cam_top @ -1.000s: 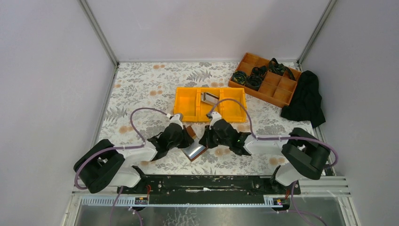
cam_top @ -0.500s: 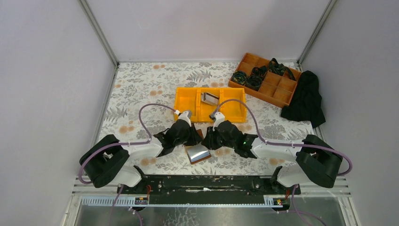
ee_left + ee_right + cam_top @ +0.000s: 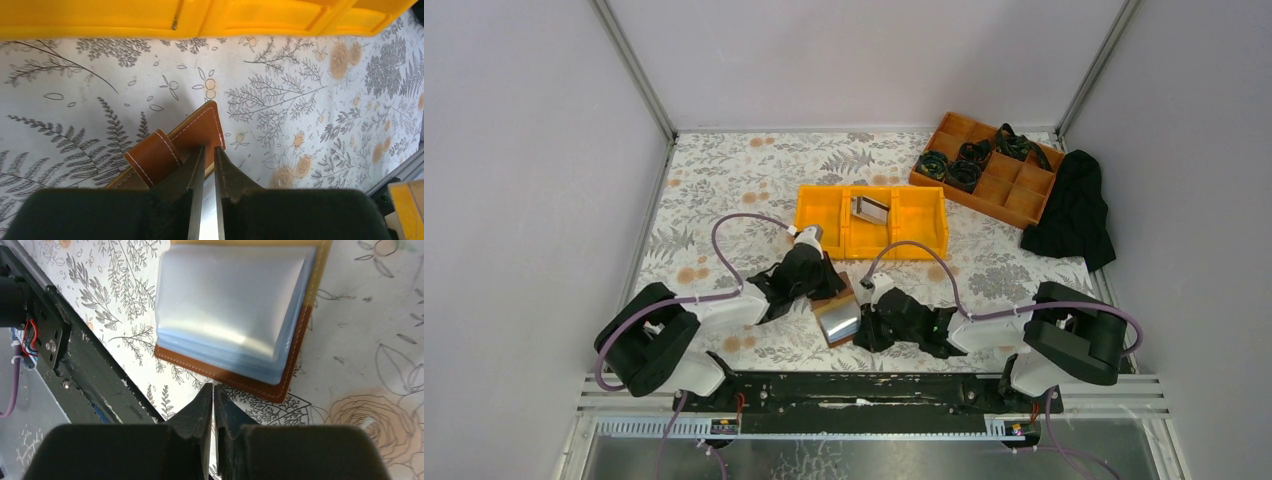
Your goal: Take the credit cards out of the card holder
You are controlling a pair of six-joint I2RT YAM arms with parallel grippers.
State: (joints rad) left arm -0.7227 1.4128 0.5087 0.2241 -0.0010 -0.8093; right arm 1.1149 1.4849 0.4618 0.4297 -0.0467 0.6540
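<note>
The brown leather card holder (image 3: 836, 320) lies open on the flowered table, its silvery plastic sleeves (image 3: 230, 315) facing up. My left gripper (image 3: 831, 288) is shut on the holder's far cover; the left wrist view shows the fingers (image 3: 196, 167) pinching the leather beside its strap loop (image 3: 152, 156). My right gripper (image 3: 862, 329) is shut and empty, its tips (image 3: 213, 388) just short of the holder's near brown edge. One silvery credit card (image 3: 869, 208) with a dark stripe lies in the middle compartment of the yellow bin (image 3: 819, 215). Any cards in the sleeves are hidden.
A wooden divided tray (image 3: 1004, 190) with black coils stands at the back right, a black cloth (image 3: 1074, 210) beside it. The yellow bin's front wall (image 3: 200, 20) is just beyond the left gripper. The black base rail (image 3: 75, 355) runs close on the near side of the right gripper.
My right gripper has pulled back from the holder's far side toward the near edge. The left gripper shifted slightly forward and the holder turned a little with it.
</note>
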